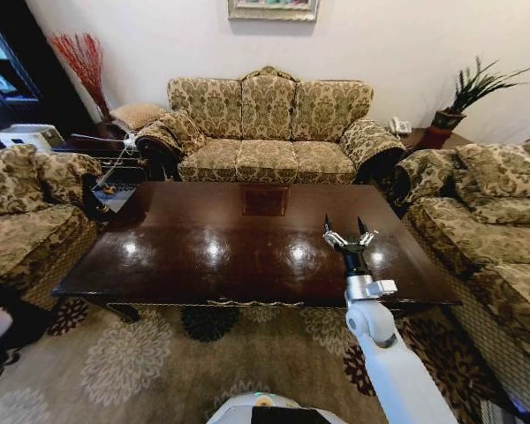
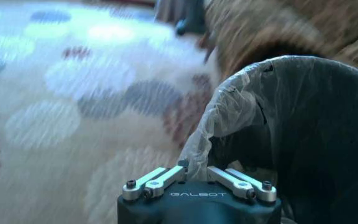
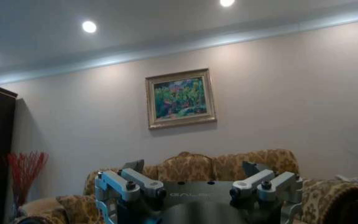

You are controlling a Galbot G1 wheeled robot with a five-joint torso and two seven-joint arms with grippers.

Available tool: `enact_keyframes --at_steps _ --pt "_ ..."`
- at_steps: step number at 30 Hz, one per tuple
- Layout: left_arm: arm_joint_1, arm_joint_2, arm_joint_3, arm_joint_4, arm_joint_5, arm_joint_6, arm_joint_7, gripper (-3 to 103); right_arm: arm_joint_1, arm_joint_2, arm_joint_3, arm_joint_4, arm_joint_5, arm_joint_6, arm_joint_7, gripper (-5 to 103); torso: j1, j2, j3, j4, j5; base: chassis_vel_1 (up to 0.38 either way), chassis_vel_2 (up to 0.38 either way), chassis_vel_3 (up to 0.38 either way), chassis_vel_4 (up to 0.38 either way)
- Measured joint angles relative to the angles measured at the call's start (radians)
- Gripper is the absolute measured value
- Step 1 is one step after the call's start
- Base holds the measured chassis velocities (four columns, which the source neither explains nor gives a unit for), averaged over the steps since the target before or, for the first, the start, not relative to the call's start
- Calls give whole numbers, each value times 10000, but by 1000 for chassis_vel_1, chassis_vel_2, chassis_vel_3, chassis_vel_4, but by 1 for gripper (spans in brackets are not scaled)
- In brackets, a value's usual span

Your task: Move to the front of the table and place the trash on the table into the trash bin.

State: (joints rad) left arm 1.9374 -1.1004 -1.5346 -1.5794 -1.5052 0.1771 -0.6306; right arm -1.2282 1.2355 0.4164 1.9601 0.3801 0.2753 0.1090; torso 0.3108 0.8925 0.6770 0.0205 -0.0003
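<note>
The bench [image 1: 203, 247] still has a small white piece of trash on its right part, so clearing seems unfinished: the left claw [image 2: 197, 173], pressed together, hangs at the trash bin [image 2: 316, 130] rim, while the right claw [image 1: 346, 231], spread and empty, is raised over the bench's front right part.

Three-seat sofa [image 1: 268, 124] in gold floral upholstery stands against the far wall, taken as landmark; a framed painting [image 3: 181, 98] hangs on the wall directly above its back. Matching sofas stand forward of it on either flank, one to its left [image 1: 26, 212] and one to its right [image 1: 490, 221], with a patterned carpet [image 1: 132, 358] of pale floral medallions on the floor in front. A potted plant [image 1: 464, 97] stands beside its right arm, red dried stems [image 1: 81, 62] beyond its left arm.
</note>
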Motion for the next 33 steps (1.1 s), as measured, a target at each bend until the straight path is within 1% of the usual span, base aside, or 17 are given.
enact_keyframes --at_steps 3,4,5,6,9,10,11,12,14,15,18,22,23,24,25,27,33 --pt "-323 -246 361 302 71 -22 70 0 -120 -37 95 37 -22 0 0 100 0 0 1 1 5 0 0 0 0" --pt "-580 -436 627 535 167 -24 172 0 -242 -67 189 76 -44 0 -6 100 1 0 1 -1 9 0 0 0 0" --pt "-926 -705 963 932 417 -23 401 0 -432 -96 341 136 -80 -3 -11 100 3 -1 2 -3 2 0 0 0 0" --pt "-926 -705 963 932 417 -23 401 0 -432 -96 341 136 -80 -3 -11 100 3 -1 2 -3 2 0 0 0 0" --pt "-1660 -1216 1662 2016 1093 -29 1038 0 -977 -153 631 415 -104 -158 2 100 3 -1 2 -4 12 0 0 0 0" --pt "-1660 -1216 1662 2016 1093 -29 1038 0 -977 -153 631 415 -104 -158 2 100 3 -1 2 -4 12 0 0 0 0" --pt "-1960 -1388 2034 2574 1411 -96 1322 0 -1233 -168 737 624 -115 -273 31 100 3 0 2 -1 6 0 0 0 0" --pt "-1960 -1388 2034 2574 1411 -96 1322 0 -1233 -168 737 624 -115 -273 31 100 3 0 2 -1 6 0 0 0 0" --pt "-2313 -1512 2452 3231 1757 -161 1669 0 -1563 -168 883 935 -144 -421 57 100 2 0 1 0 -6 0 0 0 0" --pt "-2668 -1575 2754 3824 1999 -209 1901 0 -1797 -155 987 1137 -209 -515 85 100 2 0 1 -2 -5 0 0 0 0" --pt "-3245 -1635 3189 4574 2258 -271 2210 0 -2200 -153 1108 1442 -418 -597 167 100 3 0 2 0 7 0 0 0 0" --pt "-4008 -1626 3627 5449 2451 -360 2453 0 -2595 -163 1224 1768 -700 -641 248 100 3 0 2 -5 7 0 0 0 0" --pt "-4368 -1566 3831 5922 2531 -417 2589 0 -2726 -156 1274 1904 -797 -664 315 100 3 0 2 -4 -1 0 0 0 0" --pt "-4606 -1505 3974 6244 2576 -454 2699 0 -2827 -137 1324 2006 -857 -686 367 100 3 0 2 -3 0 0 0 0 0" --pt "-4606 -1505 3974 6244 2576 -454 2699 0 -2827 -137 1324 2006 -857 -686 367 100 3 0 2 -3 0 0 0 0 0" --pt "-5026 -1384 4212 6806 2657 -526 2869 0 -3007 -124 1447 2174 -908 -716 426 100 3 0 2 -2 7 0 0 0 0" --pt "-5684 -1252 4654 7747 3038 -732 3343 0 -3284 -134 1755 2418 -907 -783 510 100 3 0 3 -3 2 0 0 0 0"
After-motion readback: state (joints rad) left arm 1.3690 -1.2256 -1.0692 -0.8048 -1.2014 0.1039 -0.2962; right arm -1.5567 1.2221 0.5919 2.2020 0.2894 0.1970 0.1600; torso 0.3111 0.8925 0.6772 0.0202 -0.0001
